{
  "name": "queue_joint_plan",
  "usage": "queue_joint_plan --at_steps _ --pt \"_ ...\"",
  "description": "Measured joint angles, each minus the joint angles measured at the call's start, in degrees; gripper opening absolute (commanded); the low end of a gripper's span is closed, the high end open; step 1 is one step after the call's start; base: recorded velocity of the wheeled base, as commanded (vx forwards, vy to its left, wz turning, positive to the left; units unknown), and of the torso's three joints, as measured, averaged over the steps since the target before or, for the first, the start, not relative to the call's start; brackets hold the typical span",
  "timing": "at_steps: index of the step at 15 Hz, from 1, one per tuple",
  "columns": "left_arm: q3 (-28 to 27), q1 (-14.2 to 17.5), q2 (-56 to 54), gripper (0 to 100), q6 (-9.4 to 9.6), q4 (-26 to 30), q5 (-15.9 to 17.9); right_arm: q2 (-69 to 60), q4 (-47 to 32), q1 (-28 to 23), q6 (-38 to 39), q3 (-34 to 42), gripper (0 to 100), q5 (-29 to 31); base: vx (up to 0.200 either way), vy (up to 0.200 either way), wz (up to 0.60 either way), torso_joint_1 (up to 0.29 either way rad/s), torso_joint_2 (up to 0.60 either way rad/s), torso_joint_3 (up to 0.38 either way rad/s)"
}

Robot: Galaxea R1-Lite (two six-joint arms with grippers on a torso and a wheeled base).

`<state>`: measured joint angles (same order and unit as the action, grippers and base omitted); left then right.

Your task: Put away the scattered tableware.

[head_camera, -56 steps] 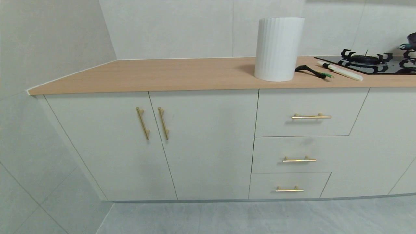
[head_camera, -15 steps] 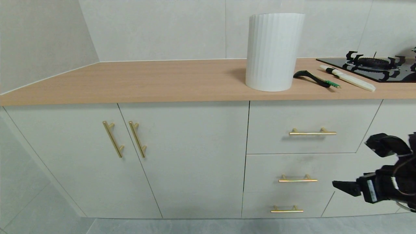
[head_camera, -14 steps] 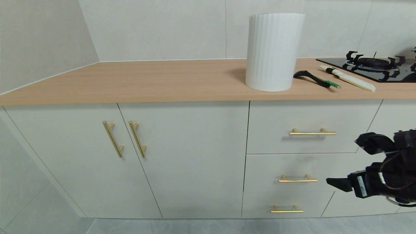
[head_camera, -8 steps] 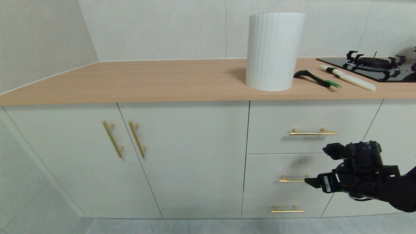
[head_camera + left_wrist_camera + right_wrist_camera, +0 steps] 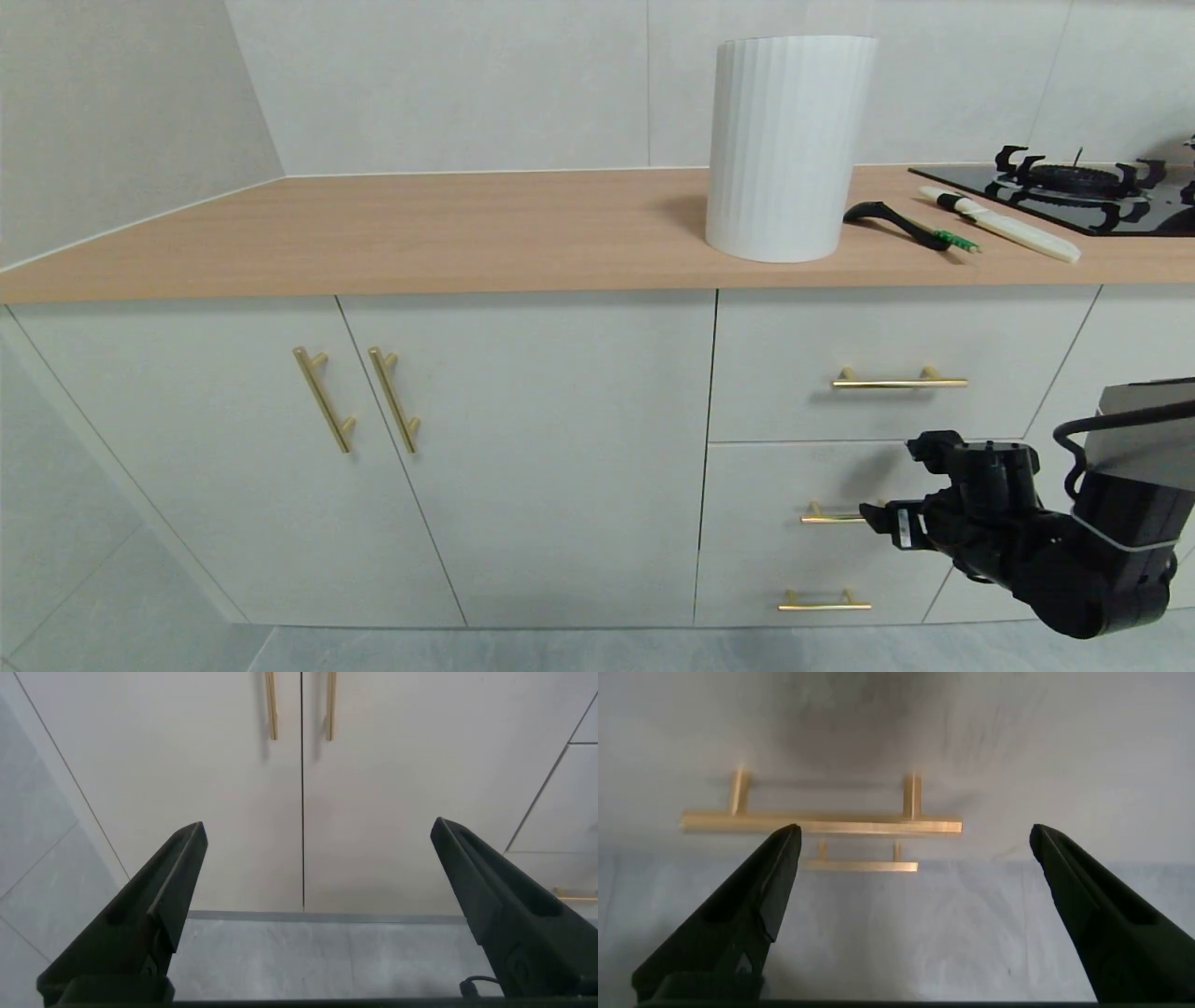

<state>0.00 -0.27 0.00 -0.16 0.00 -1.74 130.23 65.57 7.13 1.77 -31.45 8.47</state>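
Note:
On the wooden countertop (image 5: 448,233) lie a black utensil with a green tip (image 5: 902,226) and a white utensil (image 5: 1006,235), just right of a tall white ribbed container (image 5: 787,149). My right gripper (image 5: 898,478) is open, low in front of the drawers, close to the middle drawer's gold handle (image 5: 836,514). In the right wrist view that handle (image 5: 822,822) lies straight ahead of the open right gripper (image 5: 910,919), apart from it. My left gripper (image 5: 313,919) is open and faces the double cabinet doors (image 5: 301,793) near the floor.
A black gas hob (image 5: 1074,191) sits at the counter's far right. There are three stacked drawers; the top handle (image 5: 898,381) and the bottom handle (image 5: 823,605) are gold bars. Two upright door handles (image 5: 355,399) are on the left. Grey tiled floor (image 5: 140,607) lies below.
The camera came closer to the cabinet at first. My right gripper came in from the right edge and moved left and slightly down, up to the middle drawer handle.

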Motion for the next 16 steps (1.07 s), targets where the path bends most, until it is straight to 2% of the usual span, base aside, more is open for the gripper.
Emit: queue_joint_plan --at_steps 2,16 --pt "0.0 0.0 0.0 100 0.0 0.0 0.0 2.8 3.2 0.0 0.3 -0.3 100 0.6 0.0 0.0 0.0 0.0 0.0 0.0" --pt "0.0 0.0 0.0 100 0.0 0.0 0.0 7.4 2.1 0.0 0.6 -2.0 100 1.7 0.0 0.0 0.0 0.0 0.0 0.0"
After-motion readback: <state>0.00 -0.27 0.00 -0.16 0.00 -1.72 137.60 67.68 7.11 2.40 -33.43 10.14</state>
